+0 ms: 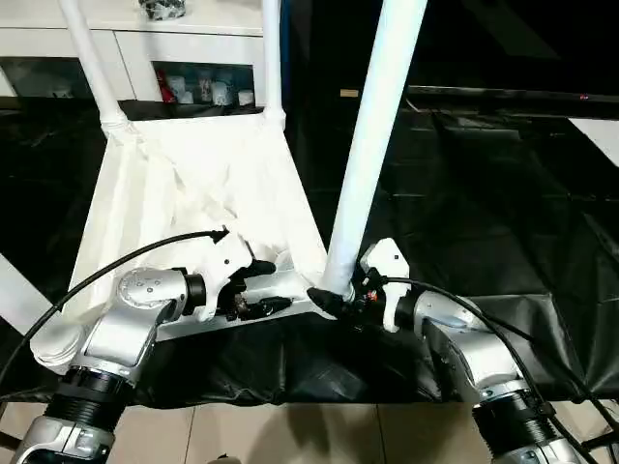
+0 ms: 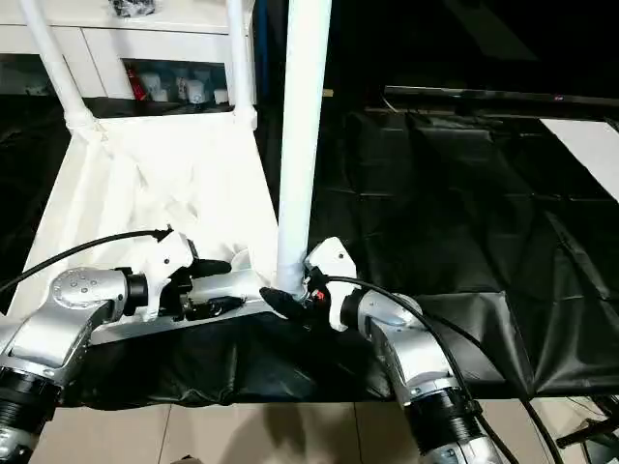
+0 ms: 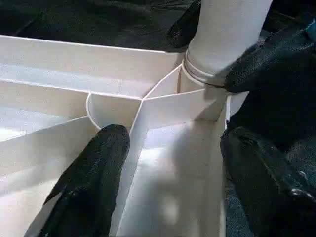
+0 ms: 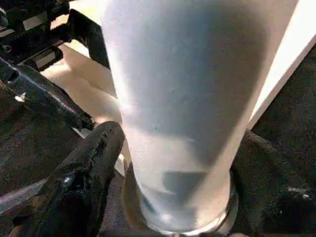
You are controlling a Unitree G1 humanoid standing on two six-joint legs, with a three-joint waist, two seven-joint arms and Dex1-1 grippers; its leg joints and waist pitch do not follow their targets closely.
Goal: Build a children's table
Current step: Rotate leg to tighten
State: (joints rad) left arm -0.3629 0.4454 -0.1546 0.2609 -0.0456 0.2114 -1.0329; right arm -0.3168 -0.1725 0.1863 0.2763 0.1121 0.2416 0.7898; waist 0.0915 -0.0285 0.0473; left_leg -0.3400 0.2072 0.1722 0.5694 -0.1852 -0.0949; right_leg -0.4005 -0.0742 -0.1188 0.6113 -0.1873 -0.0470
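From the left eye, the white tabletop (image 1: 193, 203) lies upside down on a black sheet (image 1: 484, 193), ribbed underside up. Two legs (image 1: 92, 58) stand in its far corner sockets. A third leg (image 1: 372, 135) rises tilted from the near right corner. The right pincer (image 1: 334, 295) is closed around the foot of this leg, right at the socket. The left pincer (image 1: 261, 290) sits on the near rim of the tabletop, just beside that corner. A white cabinet (image 1: 145, 48) stands behind.

The right eye shows the same layout, the third leg (image 2: 300, 126) nearly upright.

The left wrist shows its black fingers (image 3: 94, 182) straddling the rim wall, one inside the ribbed underside and one outside; the leg (image 3: 222, 34) sits in the corner socket just ahead.

The right wrist shows its fingers (image 4: 84, 173) pressed on either side of the leg (image 4: 182, 98).
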